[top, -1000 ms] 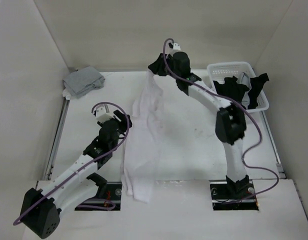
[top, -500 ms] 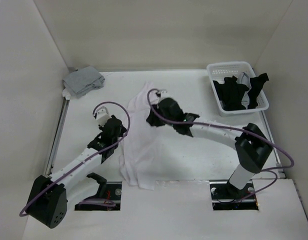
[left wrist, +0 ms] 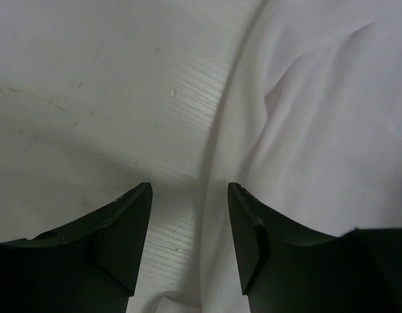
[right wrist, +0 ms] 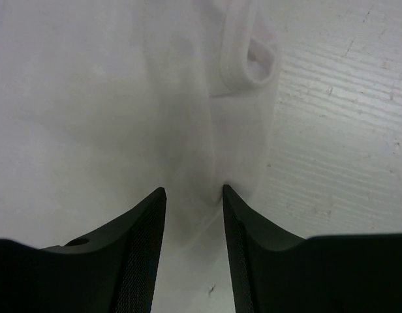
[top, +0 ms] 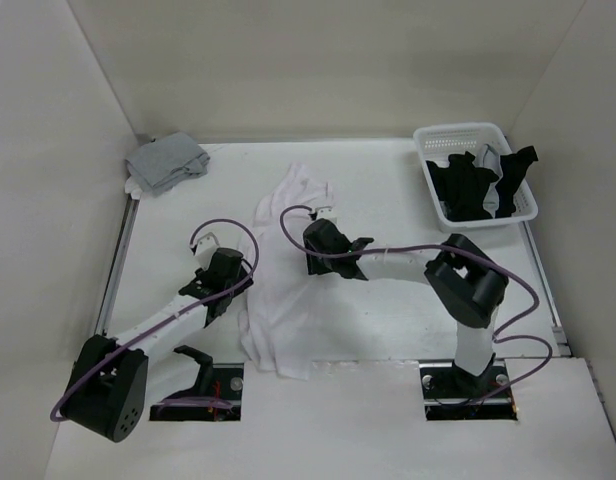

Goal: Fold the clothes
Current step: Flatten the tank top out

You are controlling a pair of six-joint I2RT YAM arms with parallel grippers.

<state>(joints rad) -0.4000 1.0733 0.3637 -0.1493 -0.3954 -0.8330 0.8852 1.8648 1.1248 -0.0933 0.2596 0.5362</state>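
A white top (top: pixel 286 305) lies crumpled in a long strip on the table (top: pixel 408 200), from the back middle down to the near edge. My left gripper (top: pixel 233 272) is low at its left edge. In the left wrist view the left gripper (left wrist: pixel 189 189) is open, and the edge of the white top (left wrist: pixel 318 130) runs between the fingers. My right gripper (top: pixel 310 250) is low at the top's right edge, about halfway along it. In the right wrist view the right gripper (right wrist: pixel 194 190) is open just above the white top (right wrist: pixel 90 98), near a rolled hem (right wrist: pixel 243 62).
A folded grey top (top: pixel 166 160) lies at the back left corner. A white slotted basket (top: pixel 458 131) at the back right holds black clothes (top: pixel 468 185). White walls close in the table on three sides.
The right gripper came down from the back, where it held the white top raised, to the table's middle and opened. The top now lies flat. The left arm drew back towards its base.
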